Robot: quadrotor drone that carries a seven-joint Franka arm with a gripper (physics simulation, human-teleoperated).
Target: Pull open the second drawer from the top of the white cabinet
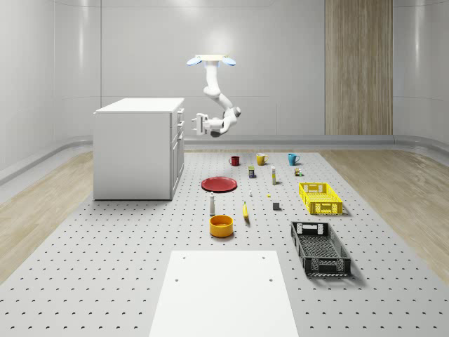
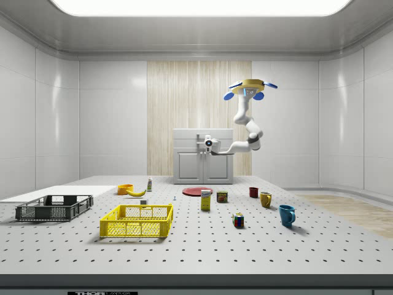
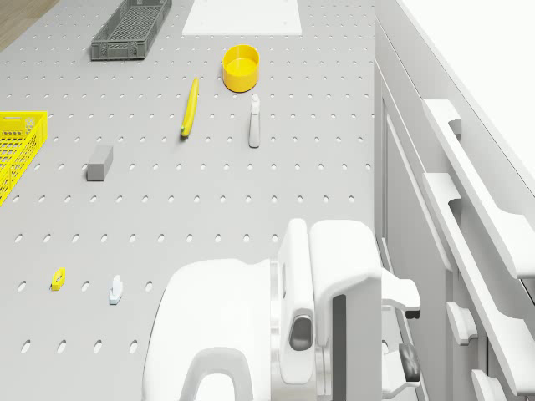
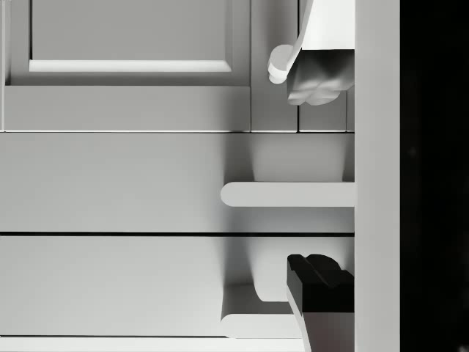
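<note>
The white cabinet [image 1: 133, 151] stands at the whole-scene view's left, drawers stacked at the top of its front face [image 3: 401, 167]. The drone [image 1: 210, 61] hovers in the air just off that face, higher than the cabinet top, arm hanging down and bent toward the drawers. My gripper [image 1: 191, 125] points level at the drawer fronts, close to them. In the wrist view the gripper [image 4: 316, 180] is open, one finger [image 4: 315, 77] and the other black pad [image 4: 319, 282] on either side of the second drawer's bar handle [image 4: 289, 194]. I cannot tell whether the pads touch the handle.
On the perforated floor lie a red plate [image 1: 219, 184], an orange bowl [image 1: 221, 225], a banana [image 1: 245, 210], a small bottle [image 1: 212, 203], three mugs [image 1: 261, 159], a yellow crate [image 1: 320, 198], a black crate [image 1: 320, 247] and a white board [image 1: 223, 291].
</note>
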